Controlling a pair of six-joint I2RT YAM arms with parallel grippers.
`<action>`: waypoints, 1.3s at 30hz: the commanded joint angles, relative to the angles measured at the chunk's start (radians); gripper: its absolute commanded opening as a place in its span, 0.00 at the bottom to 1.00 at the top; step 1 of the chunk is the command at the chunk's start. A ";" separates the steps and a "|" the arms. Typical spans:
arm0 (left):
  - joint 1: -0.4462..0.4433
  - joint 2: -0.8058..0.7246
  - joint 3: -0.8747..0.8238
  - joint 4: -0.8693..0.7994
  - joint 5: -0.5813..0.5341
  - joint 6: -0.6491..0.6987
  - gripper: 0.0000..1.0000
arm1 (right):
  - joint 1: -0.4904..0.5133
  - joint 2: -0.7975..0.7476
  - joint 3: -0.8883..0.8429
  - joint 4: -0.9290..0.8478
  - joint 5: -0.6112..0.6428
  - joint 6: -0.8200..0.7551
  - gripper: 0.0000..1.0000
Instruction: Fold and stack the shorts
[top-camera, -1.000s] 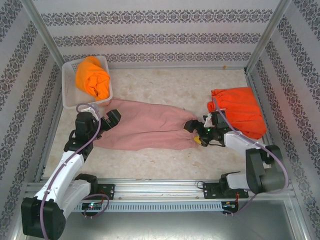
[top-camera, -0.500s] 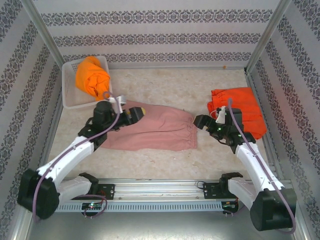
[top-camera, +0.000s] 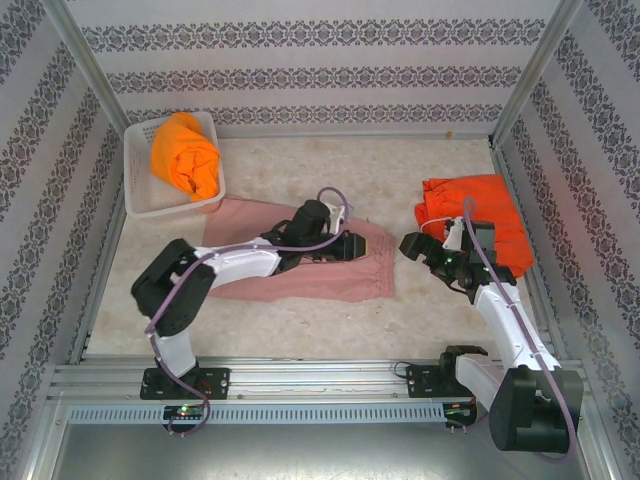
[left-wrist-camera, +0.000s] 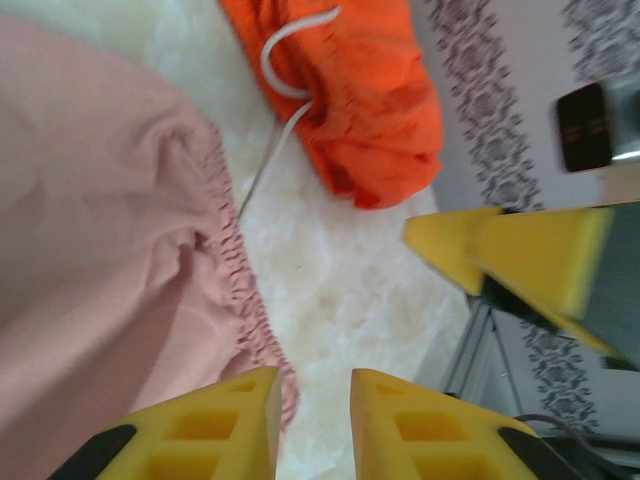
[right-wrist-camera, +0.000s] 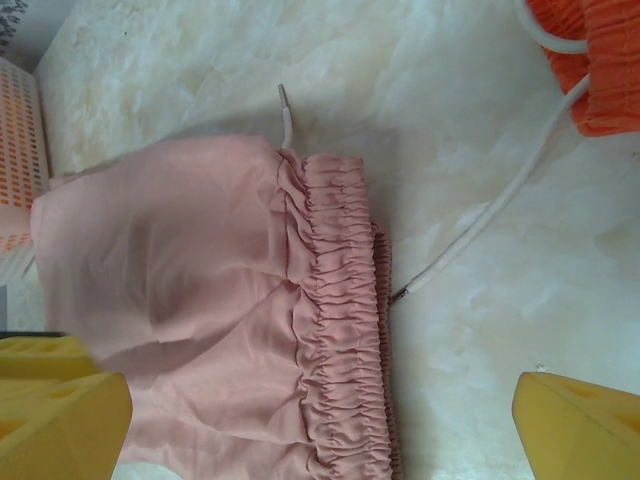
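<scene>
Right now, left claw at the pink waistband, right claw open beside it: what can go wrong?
1. The left claw sits at the very edge of the pink shorts' waistband, jaws narrow: it may pinch only the ruffle and slip.
2. The white drawstring from the red-orange shorts ends beside that waistband: a snag would drag them.
3. The right claw is close by: the two could collide.

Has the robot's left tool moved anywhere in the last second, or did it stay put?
Yes. The left tool swung rightward, away from the white basket, across the pink shorts to their gathered waist end.
</scene>
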 joint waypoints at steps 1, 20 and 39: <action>-0.025 0.083 0.054 0.049 0.005 0.010 0.22 | -0.009 -0.004 -0.016 0.014 -0.040 -0.036 0.98; 0.020 0.209 -0.265 0.319 -0.080 -0.069 0.13 | 0.084 0.216 -0.058 0.161 -0.146 0.072 0.81; 0.027 0.212 -0.278 0.331 -0.076 -0.073 0.12 | 0.228 0.373 -0.047 0.255 -0.052 0.182 0.70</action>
